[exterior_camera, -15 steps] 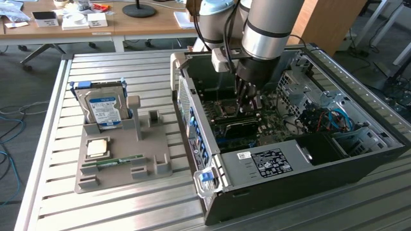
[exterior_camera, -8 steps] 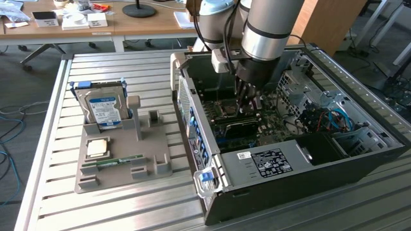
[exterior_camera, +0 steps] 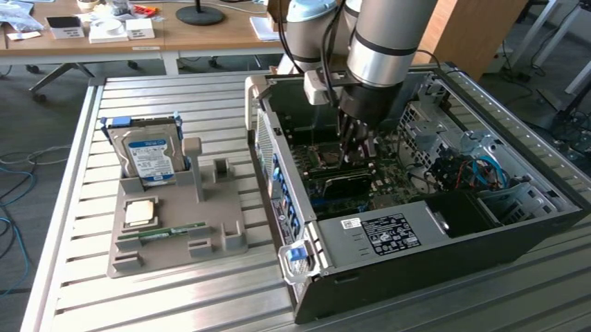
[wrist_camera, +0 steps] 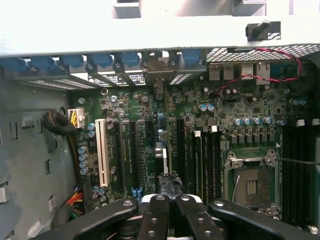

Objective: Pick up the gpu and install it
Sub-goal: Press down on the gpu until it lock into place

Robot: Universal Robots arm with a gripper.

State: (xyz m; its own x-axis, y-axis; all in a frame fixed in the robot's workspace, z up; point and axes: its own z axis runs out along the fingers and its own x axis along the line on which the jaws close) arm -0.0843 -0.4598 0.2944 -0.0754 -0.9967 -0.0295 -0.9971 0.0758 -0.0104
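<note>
My gripper (exterior_camera: 356,160) reaches down into the open computer case (exterior_camera: 434,266), its jaws shut. Right under the fingertips the gpu (exterior_camera: 344,182) stands on edge as a black card over the motherboard's expansion slots. In the wrist view my gripper (wrist_camera: 170,192) shows taped black fingers (wrist_camera: 156,215) pressed together. The gpu (wrist_camera: 161,159) appears there as a thin pale strip seen edge-on, lined up with a long black slot beside the white slot (wrist_camera: 101,152). The card's lower edge and its contact with the slot are hidden.
The green motherboard (wrist_camera: 240,110) has an open CPU socket (wrist_camera: 250,182) near the slots. On the slatted table, a grey holder tray (exterior_camera: 176,252) carries a blue-labelled hard drive (exterior_camera: 151,158), a CPU chip (exterior_camera: 140,212) and a narrow RAM stick (exterior_camera: 171,232). Cables (exterior_camera: 475,173) crowd the case's far side.
</note>
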